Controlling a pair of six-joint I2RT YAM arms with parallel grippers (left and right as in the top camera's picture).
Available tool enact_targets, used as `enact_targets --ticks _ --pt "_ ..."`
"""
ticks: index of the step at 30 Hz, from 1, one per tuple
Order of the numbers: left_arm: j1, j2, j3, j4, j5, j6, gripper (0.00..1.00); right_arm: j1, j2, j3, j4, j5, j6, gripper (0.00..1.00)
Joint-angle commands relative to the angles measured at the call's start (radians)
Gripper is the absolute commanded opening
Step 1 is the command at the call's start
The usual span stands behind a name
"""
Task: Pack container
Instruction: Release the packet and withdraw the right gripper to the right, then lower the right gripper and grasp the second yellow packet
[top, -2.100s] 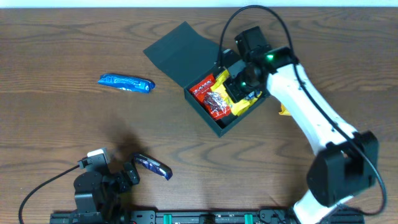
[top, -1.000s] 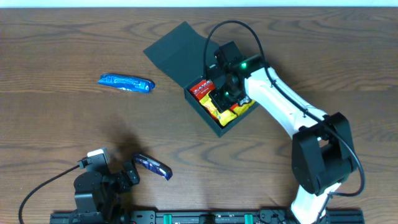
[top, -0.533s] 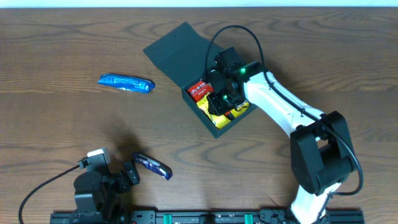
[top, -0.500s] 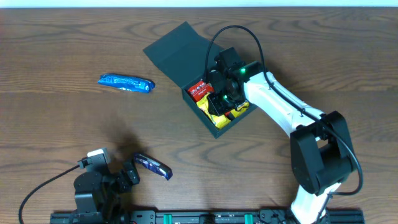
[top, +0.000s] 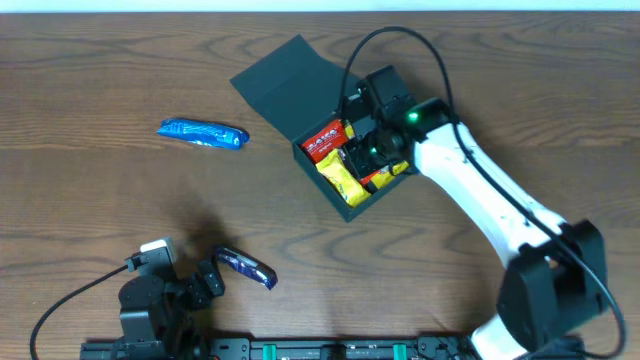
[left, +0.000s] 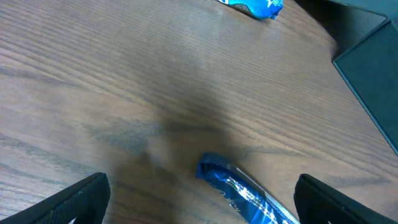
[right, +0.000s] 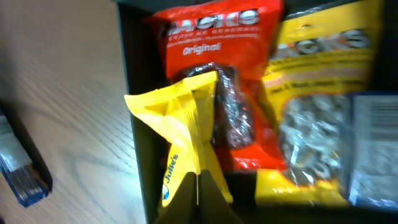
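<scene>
A brown wood-grain table filled nearly the whole overhead view, with only a pale strip beyond its far edge. The container sat right of centre on the far half, turned at an angle, its flap lid lying open toward the far left. The white right arm reached over it and hid part of the inside. Inside lay a red packet, a yellow packet and a larger yellow bag, partly hidden under the right gripper. A light blue packet lay well left; a dark blue packet lay near the left gripper, whose fingers stood wide apart, holding nothing. The right gripper had its fingers drawn together at the yellow packet's end; whether they pinched it was unclear.
</scene>
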Motion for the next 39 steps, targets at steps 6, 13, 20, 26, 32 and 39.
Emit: enact_targets --ticks 6,13,20,26,32,39 --pt "0.003 -0.002 -0.016 -0.06 -0.003 0.008 0.95 -0.056 -0.06 -0.005 -0.075 0.163 0.181 0.01" --pt "0.003 -0.002 -0.016 -0.06 -0.003 0.008 0.96 -0.149 -0.109 -0.019 -0.164 0.286 0.518 0.01" --pt "0.003 -0.002 -0.016 -0.06 -0.003 0.008 0.95 -0.268 -0.212 -0.196 -0.204 0.304 1.103 0.03" --pt "0.003 -0.002 -0.016 -0.06 -0.003 0.008 0.96 -0.404 -0.255 -0.386 -0.086 0.304 1.289 0.75" --pt "0.003 -0.002 -0.016 -0.06 -0.003 0.008 0.95 -0.487 -0.253 -0.439 0.038 0.348 1.286 0.93" --pt "0.003 -0.002 -0.016 -0.06 -0.003 0.008 0.95 -0.531 -0.216 -0.441 0.156 0.355 1.373 0.99"
